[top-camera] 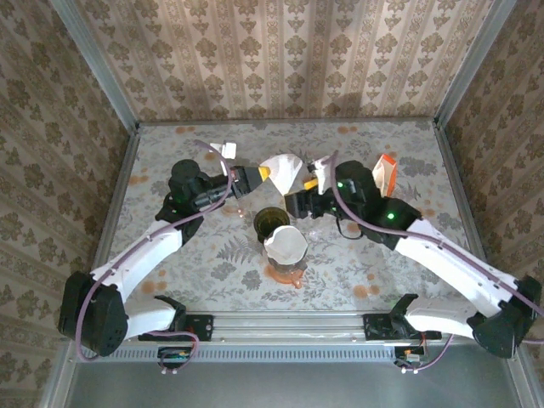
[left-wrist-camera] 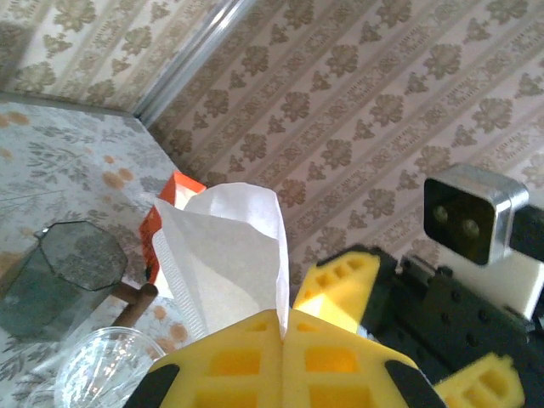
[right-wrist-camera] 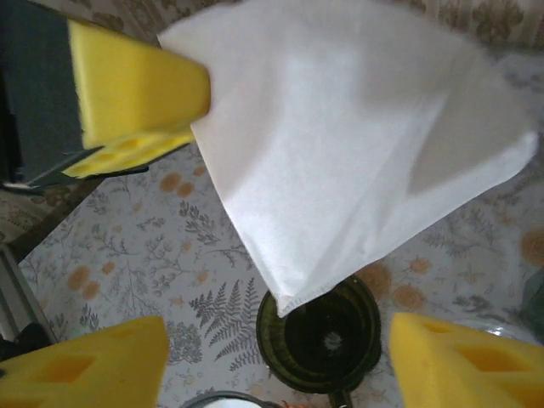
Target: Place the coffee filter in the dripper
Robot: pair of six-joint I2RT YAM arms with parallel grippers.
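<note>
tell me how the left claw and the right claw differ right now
The left claw is shut, pinching the white paper filter; the right claw is open and holds nothing. The left claw comes at the filter from the left, the right claw from the right. Both have yellow fingers.

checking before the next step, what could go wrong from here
1. The coffee filter hangs from the left jaws by one edge, right jaws open: it could slip or twist.
2. It does not look centred over the dripper, so a release now might miss.
3. The clear glass beside the dripper could get knocked.
</note>
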